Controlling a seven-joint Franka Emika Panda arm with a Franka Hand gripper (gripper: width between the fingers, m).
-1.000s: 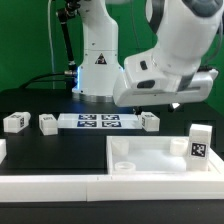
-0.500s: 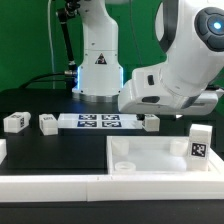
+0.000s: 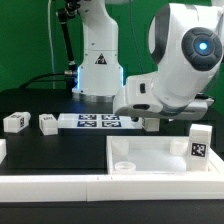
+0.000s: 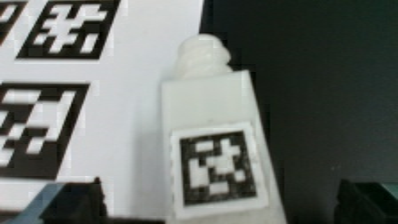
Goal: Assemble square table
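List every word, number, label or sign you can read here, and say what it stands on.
No words or numbers can be read in either view.
On the flat white marker board: black-and-white square tags, patterns only, no letters.
On the small white block leg: one such tag, no letters.
On the white robot base: a small dark mark, too small to read.

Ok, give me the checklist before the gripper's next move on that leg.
1. Gripper open: ok, jaws spread wide.
2. Leg between the fingers: ok, roughly centred in the wrist view.
3. Leg apart from the marker board: cannot tell; they lie side by side.
4. Fingers low enough to grip: cannot tell; the arm hides them in the exterior view.
5. Panel out of the way: ok, it lies apart from the leg.
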